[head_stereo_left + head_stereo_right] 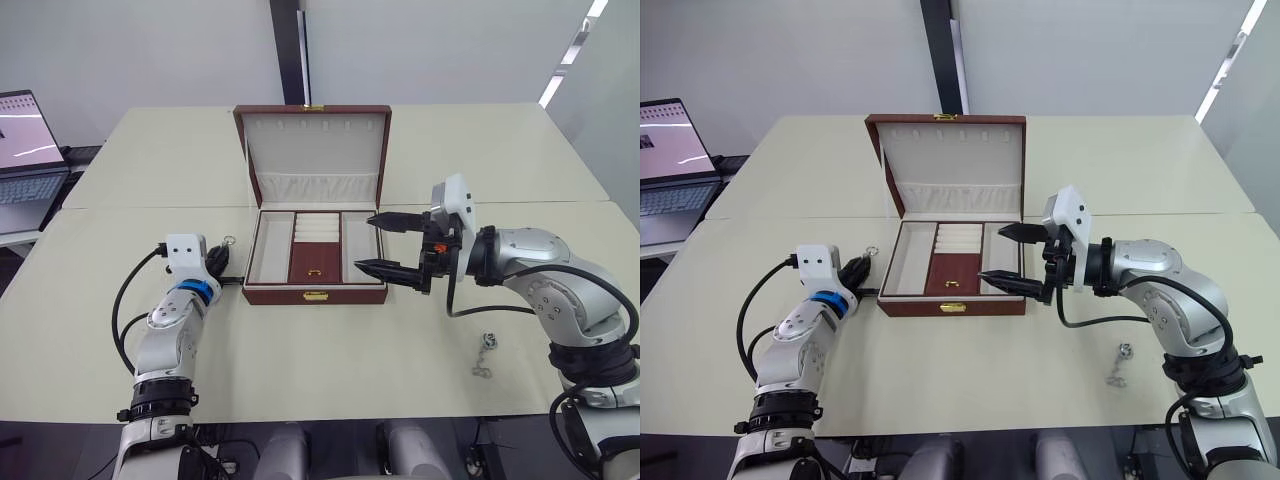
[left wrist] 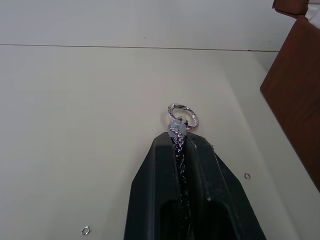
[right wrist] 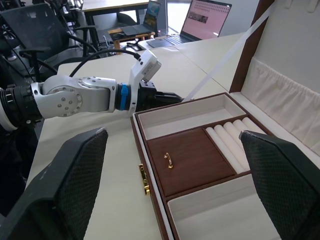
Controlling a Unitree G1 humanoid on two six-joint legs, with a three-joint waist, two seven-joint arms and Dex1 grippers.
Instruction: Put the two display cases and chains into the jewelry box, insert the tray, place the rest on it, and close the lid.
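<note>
The jewelry box [image 1: 340,296] stands open mid-table, its lid [image 1: 315,140] upright. The tray [image 1: 270,250] sits inside it, brown flap [image 3: 190,160] down beside the ring rolls [image 3: 231,137]. My left gripper [image 1: 220,255] is just left of the box, low over the table, shut on a silver chain whose ring [image 2: 183,115] sticks out past the fingertips. My right gripper [image 1: 363,243] is open, hovering at the box's right side over the tray's right section, nothing between its fingers. Another chain [image 1: 485,355] lies on the table to the right. The display cases are out of view.
An open laptop [image 1: 25,150] stands on the side table at far left. Two tiny loose rings [image 2: 85,230] lie on the table near my left gripper. Chairs and another desk [image 3: 115,7] show beyond the table in the right wrist view.
</note>
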